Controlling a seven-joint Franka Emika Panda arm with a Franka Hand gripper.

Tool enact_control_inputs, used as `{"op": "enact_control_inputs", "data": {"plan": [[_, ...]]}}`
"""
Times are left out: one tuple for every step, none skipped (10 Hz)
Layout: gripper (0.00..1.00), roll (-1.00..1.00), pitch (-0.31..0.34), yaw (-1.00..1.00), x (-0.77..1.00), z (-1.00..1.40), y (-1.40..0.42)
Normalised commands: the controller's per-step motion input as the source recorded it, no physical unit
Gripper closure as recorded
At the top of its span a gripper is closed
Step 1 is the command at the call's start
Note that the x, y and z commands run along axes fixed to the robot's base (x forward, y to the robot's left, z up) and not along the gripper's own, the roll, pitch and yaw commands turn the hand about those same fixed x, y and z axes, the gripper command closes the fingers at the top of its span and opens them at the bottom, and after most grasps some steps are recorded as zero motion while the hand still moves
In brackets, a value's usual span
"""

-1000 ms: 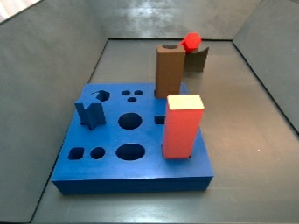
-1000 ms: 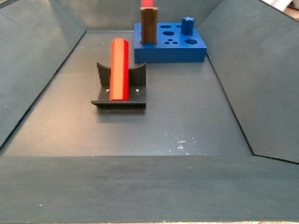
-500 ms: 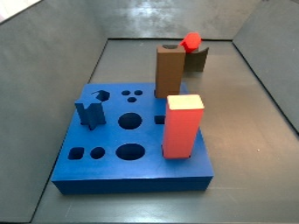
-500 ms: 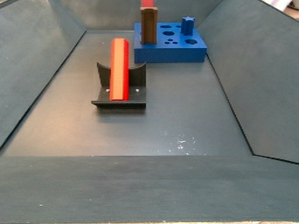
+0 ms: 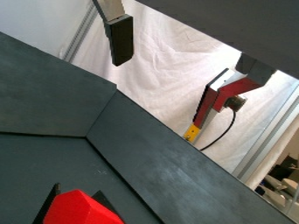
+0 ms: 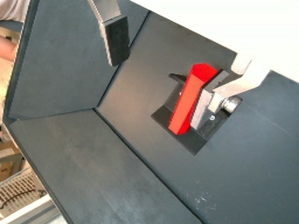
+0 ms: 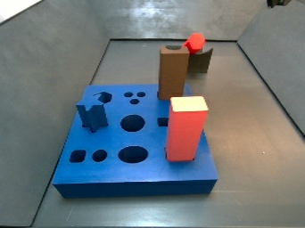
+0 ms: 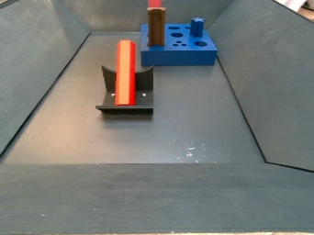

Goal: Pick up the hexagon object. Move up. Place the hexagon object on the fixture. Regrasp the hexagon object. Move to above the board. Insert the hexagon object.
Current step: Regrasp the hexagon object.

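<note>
Slim red hexagon object point(image 8: 124, 72) laid tilted in the dark fixture point(image 8: 127, 99), gripper point(image 6: 176, 48) held apart above, blue board point(image 7: 137, 142) set beyond

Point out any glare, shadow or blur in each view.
In a side view, pale glare washes the back wall; in a side view, small bright specks glint on the floor. In a wrist view, the backdrop beyond the end effector is bright white; in a wrist view, the hexagon object on the fixture looks sharp, the end effector open above it.
</note>
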Motion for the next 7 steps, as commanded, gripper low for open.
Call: {"op": "enact_control_inputs", "data": {"plan": [[0.0,0.08,-0.01,0.19,0.04,-1.0,0.05],[0.0,0.08,-0.013,0.16,0.04,-1.0,0.05],[0.0,0.08,-0.045,0.14,0.05,-1.0,0.04],[0.0,0.07,-0.086,0.11,0.06,-1.0,0.04],[0.0,0.07,-0.104,0.09,0.06,-1.0,0.04],[0.0,0.07,-0.117,0.05,0.07,-1.0,0.03],[0.0,0.08,-0.121,0.02,0.07,-1.0,0.03]]}}
